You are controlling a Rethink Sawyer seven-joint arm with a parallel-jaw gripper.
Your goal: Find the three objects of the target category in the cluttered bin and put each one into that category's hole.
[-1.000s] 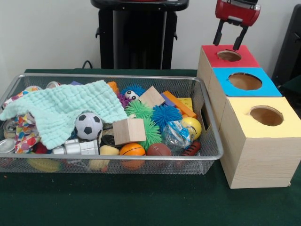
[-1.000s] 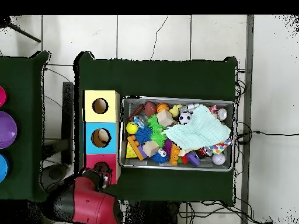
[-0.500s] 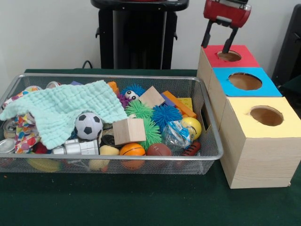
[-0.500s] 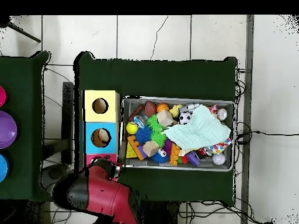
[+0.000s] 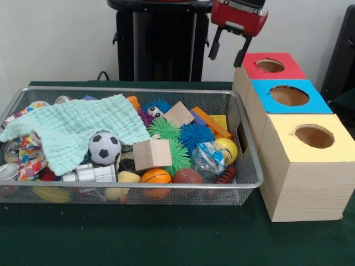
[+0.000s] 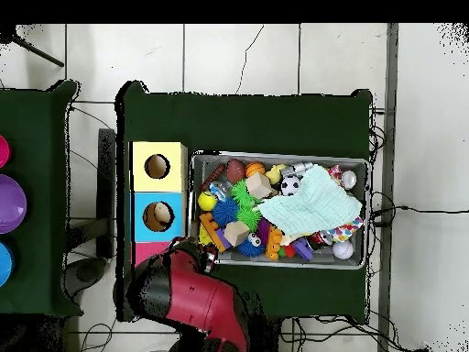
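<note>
Three target objects somewhere in the wire bin (image 5: 133, 90), category impossible to tell from here. Candidates taken left to right.

At 9 o'clock, mint cloth (image 5: 72, 127): limp and light, probably hiding more beneath; best pinched at a fold and lifted off. Just below its edge, soccer ball (image 5: 104, 148): smooth, round, likely to roll out of a pinch unless taken across the middle. Near centre, wooden block (image 5: 152, 153): stiff, flat-sided, probably the surest hold, on two opposite faces. Touching it at 3 o'clock, green spiky ball (image 5: 162, 129) and blue spiky ball (image 5: 196, 134): soft, squashy, spines likely to give under pressure, so worth closing deep. Toward the bin's 3 o'clock wall, yellow ball (image 5: 226, 148), half wedged among its neighbours.

At 1 o'clock, high above the bin's far rim, gripper (image 5: 226, 55): fingers spread, nothing between them.

From 2 to 4 o'clock, red box (image 5: 249, 66), blue box (image 5: 260, 91) and yellow box (image 5: 283, 130) in a row, touching, one round hole in each top.

Underneath all, dark green table cover (image 5: 166, 238), flat and matte. Around it in the overhead view, pale tiled floor (image 6: 238, 55) with loose cables.
</note>
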